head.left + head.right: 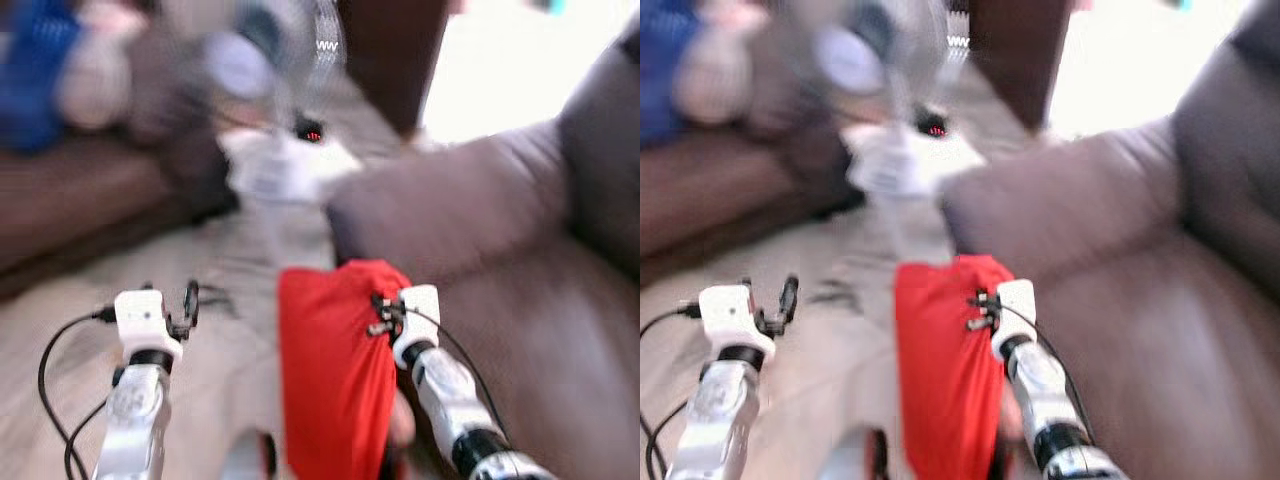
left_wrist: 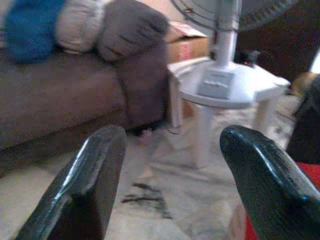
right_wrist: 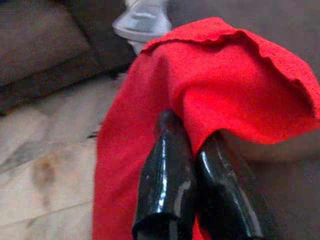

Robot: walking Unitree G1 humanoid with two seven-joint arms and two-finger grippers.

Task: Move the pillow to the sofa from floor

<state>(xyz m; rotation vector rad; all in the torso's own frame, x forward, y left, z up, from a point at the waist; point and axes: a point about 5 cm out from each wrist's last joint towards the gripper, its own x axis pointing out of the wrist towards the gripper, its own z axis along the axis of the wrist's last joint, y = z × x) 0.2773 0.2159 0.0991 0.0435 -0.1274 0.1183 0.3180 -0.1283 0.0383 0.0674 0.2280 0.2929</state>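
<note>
A red pillow [image 1: 330, 370] hangs in front of me, lifted off the floor, close to the arm of the brown sofa [image 1: 480, 220] on my right. My right gripper [image 3: 192, 145] is shut on the red pillow's fabric, with both black fingers [image 3: 165, 180] pressed into a fold. My left gripper [image 2: 172, 175] is held out on the left, open, with nothing between its fingers; it shows as [image 1: 190, 305] in the head view, apart from the pillow. The head views are blurred.
A white standing fan [image 2: 222, 75] on a round base stands ahead on a small white table. A second brown sofa [image 1: 80, 200] with blue, cream and brown cushions runs along the left. A cardboard box [image 2: 187, 45] sits behind the fan.
</note>
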